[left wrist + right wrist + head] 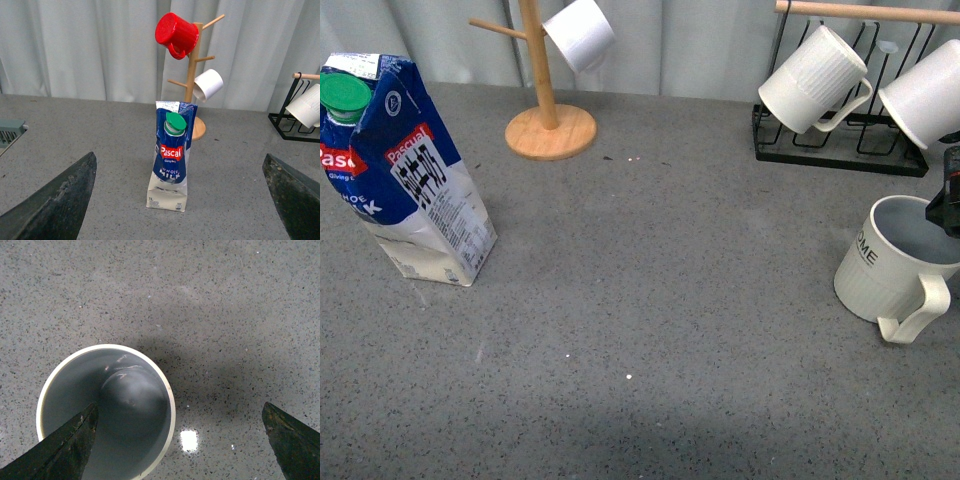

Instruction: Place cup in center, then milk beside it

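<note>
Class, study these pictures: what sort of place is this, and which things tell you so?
Probably a kitchen-style counter, possibly a staged one. The signs are a grey speckled worktop, a wooden mug tree, a black wire rack holding white mugs, and a milk carton.

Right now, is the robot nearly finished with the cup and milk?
Not nearly. Nothing is done: the cup sits on the right side of the table, not the centre. In hand: the right gripper hangs open over the cup's rim, not gripping. To do: carry the cup to the middle, then bring the milk carton, standing far left before the open left gripper.
</note>
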